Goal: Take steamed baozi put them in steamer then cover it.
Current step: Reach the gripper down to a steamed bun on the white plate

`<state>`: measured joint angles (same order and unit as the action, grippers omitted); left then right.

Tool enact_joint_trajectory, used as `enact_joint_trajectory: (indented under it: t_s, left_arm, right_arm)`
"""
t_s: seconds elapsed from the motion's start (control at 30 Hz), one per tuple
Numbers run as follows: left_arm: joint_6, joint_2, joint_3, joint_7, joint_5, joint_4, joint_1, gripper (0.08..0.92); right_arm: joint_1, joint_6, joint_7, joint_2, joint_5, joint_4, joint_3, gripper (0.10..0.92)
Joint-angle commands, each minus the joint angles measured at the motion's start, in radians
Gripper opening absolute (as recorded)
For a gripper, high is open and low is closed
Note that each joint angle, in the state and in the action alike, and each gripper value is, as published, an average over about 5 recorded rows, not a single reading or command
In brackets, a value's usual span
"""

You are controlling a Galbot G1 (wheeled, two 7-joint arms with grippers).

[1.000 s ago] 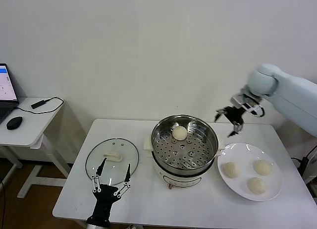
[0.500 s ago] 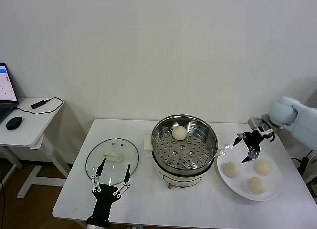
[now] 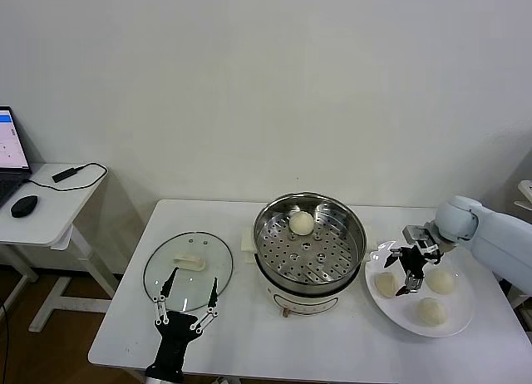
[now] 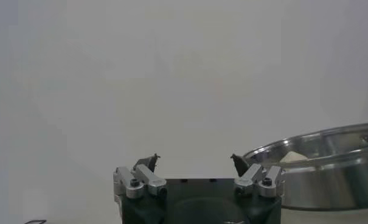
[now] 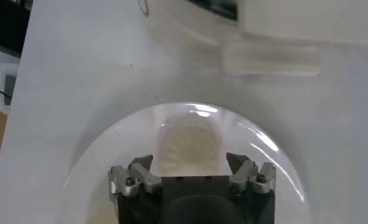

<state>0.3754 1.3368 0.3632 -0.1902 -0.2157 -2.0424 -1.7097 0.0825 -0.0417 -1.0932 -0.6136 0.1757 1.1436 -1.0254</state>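
Head view: right gripper point(image 3: 402, 273) poised over flat white plate point(image 3: 460, 314), fingers spread, straddling nearest cream-white domed bun point(image 3: 385, 283); bun directly below, between tips. Shiny round steel steamer point(image 3: 309, 239) alongside. Left gripper point(image 3: 189, 299) idle, spread, near glass lid point(image 3: 188, 269).

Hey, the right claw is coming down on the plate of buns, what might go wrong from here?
1. The right claw is open over the bun nearest the steamer. Two more buns lie close by on the plate, so a finger might nudge one.
2. The dough looks soft; a hard squeeze may dent it.
3. One bun already sits in the steamer; dropping the next one onto it could make it roll.
The left claw waits open by the glass lid.
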Motion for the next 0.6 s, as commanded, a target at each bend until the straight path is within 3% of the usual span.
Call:
enact_joint_trajectory:
  t_s: [0.03, 0.17, 0.43, 0.6]
  left_arm:
    - [0.000, 0.001, -0.001, -0.001, -0.001, 0.001, 0.002, 0.823]
    - [0.001, 0.001, 0.001, -0.001, 0.000, 0.001, 0.002, 0.823]
    - [0.002, 0.000, -0.003, -0.002, 0.002, 0.005, 0.010, 0.823]
    - [-0.002, -0.001, -0.011, -0.002, 0.002, -0.004, 0.015, 0.823]
  right_arm:
    - [-0.053, -0.009, 0.024, -0.010, -0.014, -0.011, 0.027, 0.823]
    - [-0.049, -0.009, 0.031, -0.007, -0.013, -0.009, 0.029, 0.801]
    - [-0.034, -0.009, 0.030, 0.020, -0.021, 0.021, 0.035, 0.666]
    - [0.074, -0.001, -0.031, 0.055, -0.053, 0.052, 0.042, 0.645]
